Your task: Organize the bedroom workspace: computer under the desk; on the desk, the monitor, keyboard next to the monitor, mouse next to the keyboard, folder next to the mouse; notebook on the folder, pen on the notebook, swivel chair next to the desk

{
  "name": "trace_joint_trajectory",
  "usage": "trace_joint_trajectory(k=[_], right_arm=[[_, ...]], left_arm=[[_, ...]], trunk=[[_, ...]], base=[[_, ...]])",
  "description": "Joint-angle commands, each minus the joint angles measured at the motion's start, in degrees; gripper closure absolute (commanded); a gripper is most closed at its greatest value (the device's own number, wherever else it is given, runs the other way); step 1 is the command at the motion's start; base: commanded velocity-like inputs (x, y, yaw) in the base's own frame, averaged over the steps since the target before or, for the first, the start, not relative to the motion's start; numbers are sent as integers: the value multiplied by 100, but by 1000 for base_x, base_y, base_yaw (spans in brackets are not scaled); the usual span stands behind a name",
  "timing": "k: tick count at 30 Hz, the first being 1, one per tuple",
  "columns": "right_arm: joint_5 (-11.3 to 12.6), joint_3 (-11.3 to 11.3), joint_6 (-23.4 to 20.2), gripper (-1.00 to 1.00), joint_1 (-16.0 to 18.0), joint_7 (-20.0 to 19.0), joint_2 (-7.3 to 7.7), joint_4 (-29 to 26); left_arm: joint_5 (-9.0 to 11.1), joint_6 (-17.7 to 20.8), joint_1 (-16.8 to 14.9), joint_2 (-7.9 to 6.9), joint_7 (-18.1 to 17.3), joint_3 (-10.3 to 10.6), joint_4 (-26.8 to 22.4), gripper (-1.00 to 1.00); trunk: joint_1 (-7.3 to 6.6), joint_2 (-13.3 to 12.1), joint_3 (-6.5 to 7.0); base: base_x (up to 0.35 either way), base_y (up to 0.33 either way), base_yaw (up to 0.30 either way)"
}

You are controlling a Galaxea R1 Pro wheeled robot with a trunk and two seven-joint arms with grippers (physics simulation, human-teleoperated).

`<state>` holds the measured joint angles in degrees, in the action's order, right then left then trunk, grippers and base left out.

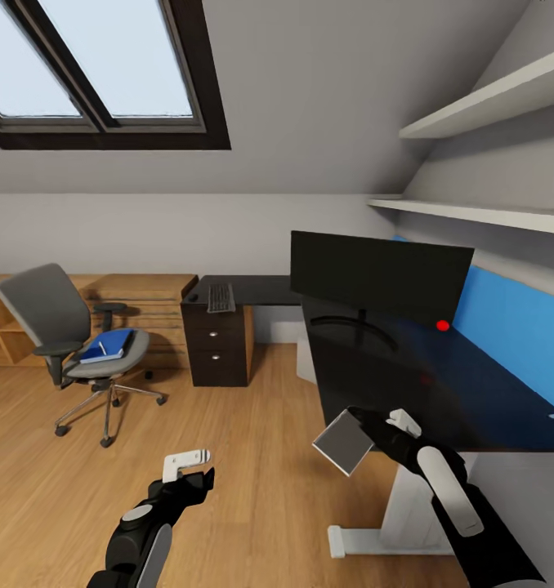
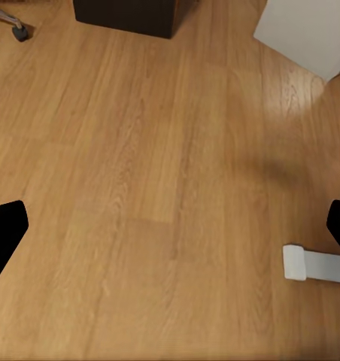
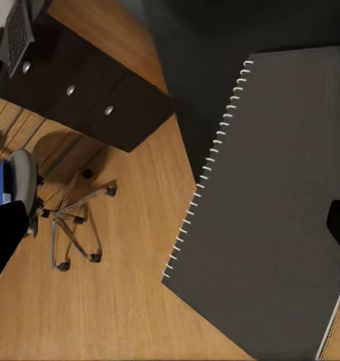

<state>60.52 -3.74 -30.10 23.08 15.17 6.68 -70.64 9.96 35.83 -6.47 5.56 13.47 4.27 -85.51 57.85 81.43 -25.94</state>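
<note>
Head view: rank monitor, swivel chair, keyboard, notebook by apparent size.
1. Monitor
2. Swivel chair, close behind the monitor
3. Notebook, on the desk's near corner close to the camera, so it looks bigger than it is
4. Keyboard, far back on the desk

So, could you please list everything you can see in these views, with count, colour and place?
monitor: one, black, on the desk's near wing
keyboard: one, dark, on the desk's far wing above the drawers
desk: one, black top, white legs, at the right
drawers: one dark unit, silver knobs, under the far wing
chair: one, grey, on the floor at the left
folder: one, blue, on the chair seat
notebook: one, dark grey, spiral-bound, on the desk's near left corner
wall shelves: two, white, above the desk
wooden shelving: one, low, behind the chair
skylight: one, dark frame, in the sloped ceiling
left gripper: open, over the floor
right gripper: open, over the notebook
</note>
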Motion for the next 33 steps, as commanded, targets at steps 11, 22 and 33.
trace_joint_trajectory(k=[11, 22, 33], right_arm=[[107, 143, 31, -100, -15, -202, 153, 167], [439, 380, 7, -100, -30, -720, 361, 508], [682, 413, 5, -100, -31, -806, 399, 822]], left_arm=[[59, 19, -4, 8, 72, 0, -122, -100], [66, 20, -4, 15, 76, 0, -129, -100], [67, 20, -4, 15, 77, 1, -124, -100]], trunk=[[132, 245, -114], [373, 686, -312], [615, 1127, -509]], base=[[-7, 5, 0], [0, 0, 0], [0, 0, 0]])
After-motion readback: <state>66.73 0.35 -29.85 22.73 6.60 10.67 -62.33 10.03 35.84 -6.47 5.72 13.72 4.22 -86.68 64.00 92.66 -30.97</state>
